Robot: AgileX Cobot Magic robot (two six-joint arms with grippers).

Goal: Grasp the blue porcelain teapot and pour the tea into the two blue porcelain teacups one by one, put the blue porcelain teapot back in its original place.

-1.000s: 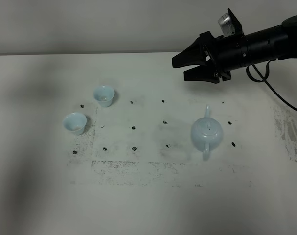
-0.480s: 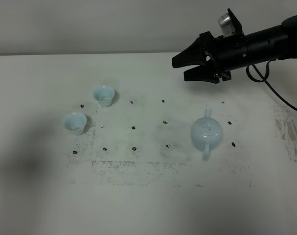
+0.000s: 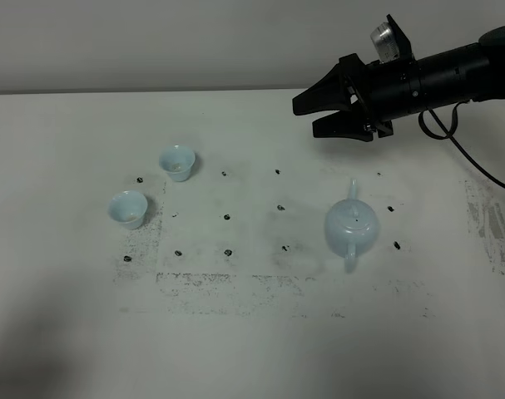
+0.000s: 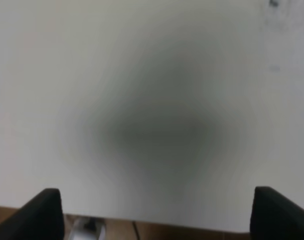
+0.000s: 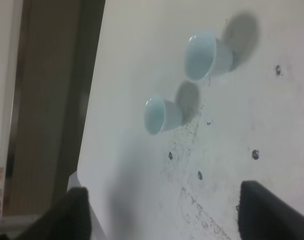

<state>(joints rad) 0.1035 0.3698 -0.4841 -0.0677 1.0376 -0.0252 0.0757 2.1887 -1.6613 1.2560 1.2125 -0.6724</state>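
The blue porcelain teapot (image 3: 350,226) stands upright on the right-middle of the white table, spout pointing to the back and handle to the front. The two blue porcelain teacups (image 3: 176,162) (image 3: 127,209) stand apart at the left, also seen in the right wrist view as the nearer teacup (image 5: 204,56) and the farther teacup (image 5: 162,115). My right gripper (image 3: 305,118) (image 5: 172,210) hovers open and empty above the table, behind the teapot, pointing left. My left gripper (image 4: 157,215) is open over bare table near its edge; it does not show in the high view.
Small dark marks (image 3: 227,217) form a grid on the scuffed table top (image 3: 252,332) between cups and teapot. The right arm's cable (image 3: 464,154) hangs at the back right. The table's far edge meets a wall (image 3: 152,41).
The soft shadow over the left of the table has drawn back toward the front-left corner. Teapot, cups and right gripper have not moved.
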